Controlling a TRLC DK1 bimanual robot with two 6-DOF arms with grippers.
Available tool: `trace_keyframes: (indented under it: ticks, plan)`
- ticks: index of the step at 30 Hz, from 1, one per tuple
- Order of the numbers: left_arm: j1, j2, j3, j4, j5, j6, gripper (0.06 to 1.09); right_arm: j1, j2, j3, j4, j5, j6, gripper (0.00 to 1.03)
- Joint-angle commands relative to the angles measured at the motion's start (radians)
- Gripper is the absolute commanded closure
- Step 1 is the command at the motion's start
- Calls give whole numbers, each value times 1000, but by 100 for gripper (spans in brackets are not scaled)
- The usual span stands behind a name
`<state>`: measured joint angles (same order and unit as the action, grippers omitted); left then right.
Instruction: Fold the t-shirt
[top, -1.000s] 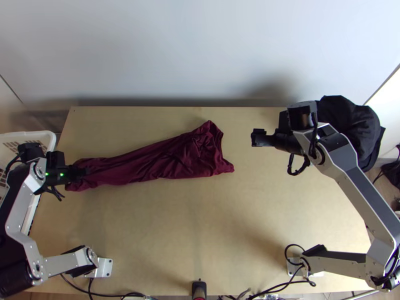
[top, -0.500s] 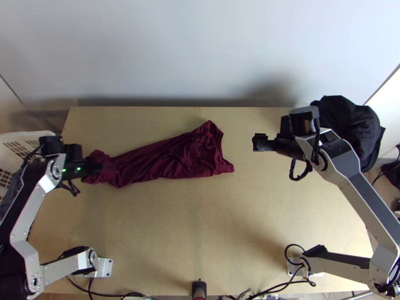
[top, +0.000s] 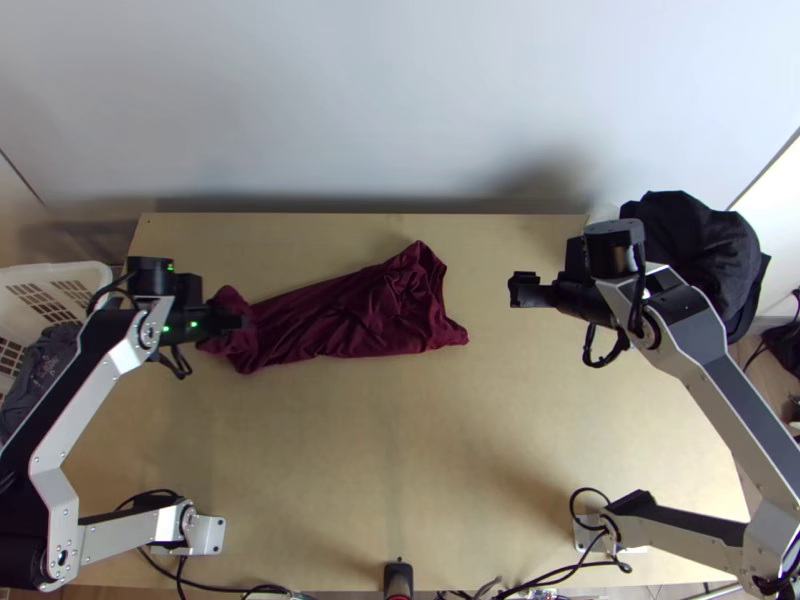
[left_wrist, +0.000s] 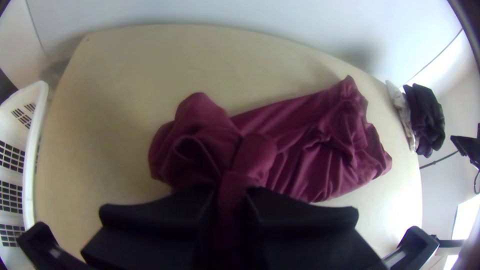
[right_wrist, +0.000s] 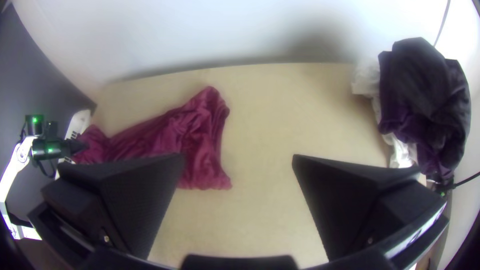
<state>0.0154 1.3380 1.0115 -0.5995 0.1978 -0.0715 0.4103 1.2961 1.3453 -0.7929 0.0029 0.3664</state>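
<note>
On the table (top: 400, 450), maroon t-shirt (top: 350, 315) bunched in closed left fingers (top: 234, 322), held part unclear, right fingers (top: 519, 290) wide apart, empty.

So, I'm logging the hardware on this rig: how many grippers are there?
2. The left gripper has its jaws closed on the bunched end of the maroon t-shirt; the right gripper, jaws open, is over the table, past the shirt's other end.

The tabletop (top: 400, 440) is moderately lit. A soft shadow (top: 550, 180) is cast on the wall (top: 350, 100) beyond the right gripper (top: 516, 289). In the left wrist view, glare is registered beside the left gripper (top: 240, 322); table edges are bowed.
</note>
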Motion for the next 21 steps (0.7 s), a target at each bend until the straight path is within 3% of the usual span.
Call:
trace_keyframes:
  ticks: [1, 21]
  plan:
    - [-104, 16, 29, 32, -26, -59, 105, -8, -20, -21, 0, 0, 0, 4]
    - [-439, 194, 197, 208, -136, -263, 105, -42, -83, -156, 9, -1, 6, 4]
